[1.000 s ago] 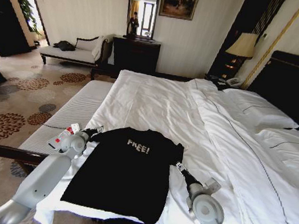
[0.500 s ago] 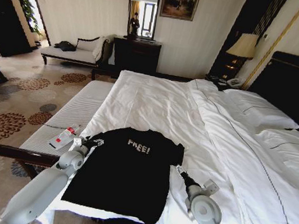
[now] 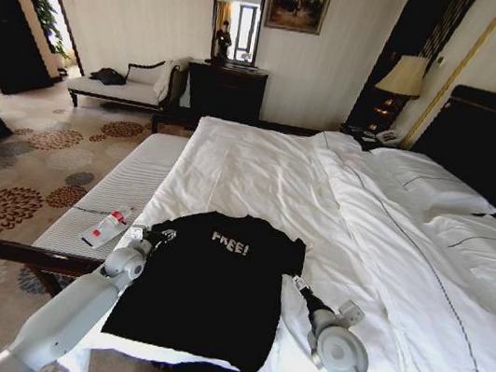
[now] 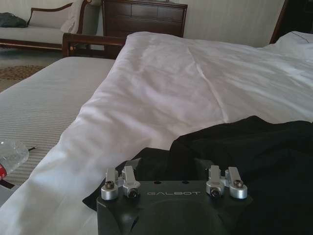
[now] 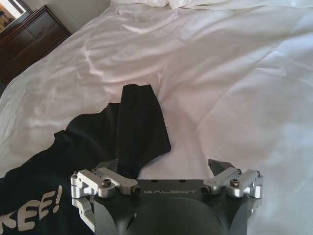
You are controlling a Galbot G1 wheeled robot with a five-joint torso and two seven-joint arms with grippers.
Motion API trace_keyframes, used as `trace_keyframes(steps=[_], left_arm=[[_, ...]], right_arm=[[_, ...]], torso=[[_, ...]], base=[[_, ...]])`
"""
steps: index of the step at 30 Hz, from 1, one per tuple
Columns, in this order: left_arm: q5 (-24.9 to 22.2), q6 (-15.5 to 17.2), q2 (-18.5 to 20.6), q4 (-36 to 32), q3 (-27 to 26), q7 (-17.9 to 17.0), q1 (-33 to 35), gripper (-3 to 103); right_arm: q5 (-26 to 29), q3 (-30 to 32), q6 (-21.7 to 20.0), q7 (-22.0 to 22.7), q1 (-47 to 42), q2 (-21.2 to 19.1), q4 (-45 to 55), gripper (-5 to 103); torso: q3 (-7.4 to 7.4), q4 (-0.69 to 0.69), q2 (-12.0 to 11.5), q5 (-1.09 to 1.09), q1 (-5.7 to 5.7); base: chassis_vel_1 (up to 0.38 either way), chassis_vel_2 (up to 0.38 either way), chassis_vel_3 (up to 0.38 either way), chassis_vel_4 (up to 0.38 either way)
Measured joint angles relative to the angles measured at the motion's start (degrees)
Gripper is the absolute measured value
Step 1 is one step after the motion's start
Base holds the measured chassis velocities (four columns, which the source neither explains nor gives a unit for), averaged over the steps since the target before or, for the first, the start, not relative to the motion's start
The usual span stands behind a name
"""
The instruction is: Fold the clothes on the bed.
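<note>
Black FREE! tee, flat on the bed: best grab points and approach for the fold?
Probably the two sleeves: they poke out sideways past the T-shirt body, loose on the duvet. Left gripper from the bench side, right gripper from the pillow side; each sits by its sleeve.

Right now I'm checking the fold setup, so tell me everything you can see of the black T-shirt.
The black T-shirt is short-sleeved, of soft matte fabric, with white "FREE!" lettering across the chest. It lies front up, mostly flat, near the foot of the bed on the white duvet, hem toward the robot. The left end effector is at one sleeve, the right end effector at the other, its fingers open around the sleeve's edge.
</note>
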Motion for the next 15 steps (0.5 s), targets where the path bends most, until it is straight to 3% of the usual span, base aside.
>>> trace_keyframes(steps=[2, 5, 7, 11, 15], left_arm=[[-0.1, 0.0, -0.1, 0.1, 0.0, 0.0, 0.0, 58], [-0.8, 0.1, -0.5, 0.6, 0.0, -0.2, -0.2, 43], [-0.9, 0.1, -0.5, 0.7, -0.1, -0.2, -0.3, 43], [-1.5, 0.1, -0.9, 1.3, -0.1, -0.4, -1.1, 21], [-1.9, 0.1, -1.3, 2.1, -0.1, -0.8, -2.3, 10]], right_arm=[[0.0, 0.0, 0.0, 0.0, 0.0, 0.0, 0.0, 100], [0.0, -0.1, 0.0, 0.1, 0.0, 0.0, -0.1, 100], [0.0, -0.1, 0.0, 0.1, 0.0, 0.0, -0.1, 100], [0.0, -0.1, 0.0, 0.2, 0.0, 0.1, -0.2, 100], [0.0, -0.2, 0.0, 0.2, -0.2, 0.2, -0.2, 100]], torso=[[0.00, 0.00, 0.0, 0.00, 0.00], [0.00, 0.00, 0.0, 0.00, 0.00], [0.00, 0.00, 0.0, 0.00, 0.00], [0.00, 0.00, 0.0, 0.00, 0.00], [0.00, 0.01, 0.0, 0.00, 0.00]], base=[[0.000, 0.000, 0.000, 0.000], [0.000, 0.000, 0.000, 0.000], [0.000, 0.000, 0.000, 0.000], [0.000, 0.000, 0.000, 0.000], [0.000, 0.000, 0.000, 0.000]])
